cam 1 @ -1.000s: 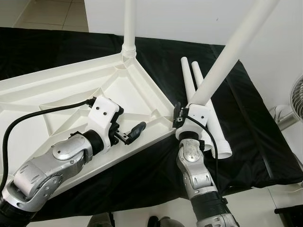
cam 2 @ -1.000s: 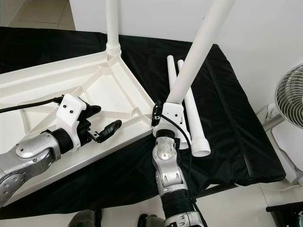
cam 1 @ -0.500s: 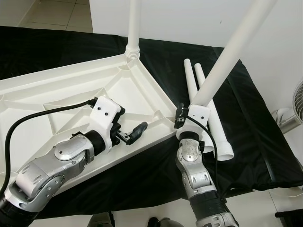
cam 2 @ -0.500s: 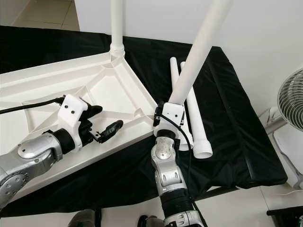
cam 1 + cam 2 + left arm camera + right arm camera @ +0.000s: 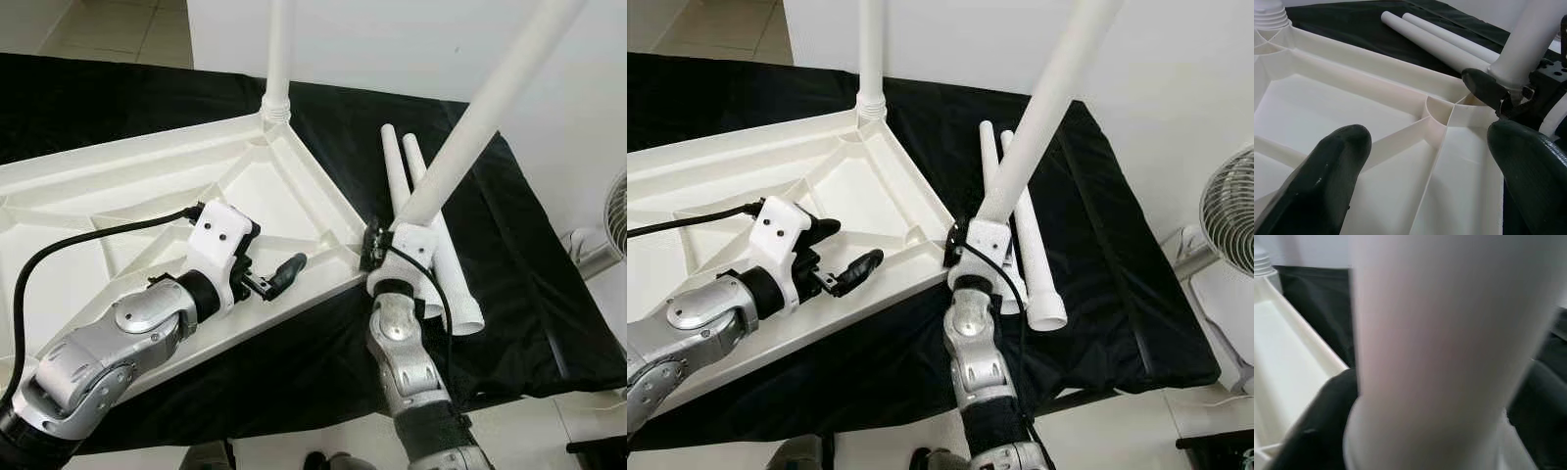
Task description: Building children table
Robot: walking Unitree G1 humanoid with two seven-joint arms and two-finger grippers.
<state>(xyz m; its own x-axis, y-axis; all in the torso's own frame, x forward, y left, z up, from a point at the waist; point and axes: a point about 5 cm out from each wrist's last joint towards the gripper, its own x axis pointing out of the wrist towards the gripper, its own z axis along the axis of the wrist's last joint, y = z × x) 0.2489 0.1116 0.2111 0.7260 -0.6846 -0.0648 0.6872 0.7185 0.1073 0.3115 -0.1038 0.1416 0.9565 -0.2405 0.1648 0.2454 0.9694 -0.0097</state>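
Note:
A white tabletop (image 5: 118,186) lies upside down on black cloth, with one white leg (image 5: 279,49) standing upright in its far corner. My right gripper (image 5: 395,243) is shut on a second white leg (image 5: 470,127), which it holds tilted just beside the tabletop's near-right corner socket (image 5: 1449,105). In the right wrist view the leg (image 5: 1435,357) sits between dark fingers (image 5: 1317,431). My left gripper (image 5: 269,253) hovers open over the ribbed underside, just left of that corner, with nothing between its fingers (image 5: 1327,176).
Two loose white legs (image 5: 431,225) lie side by side on the black cloth (image 5: 529,294) to the right of the held leg. A fan (image 5: 1229,211) stands on the floor at the far right. The cloth's front edge runs close to my arms.
The whole picture has shifted slightly. The held leg leans a little more to the right, its base still by the corner. My left gripper stays open in place.

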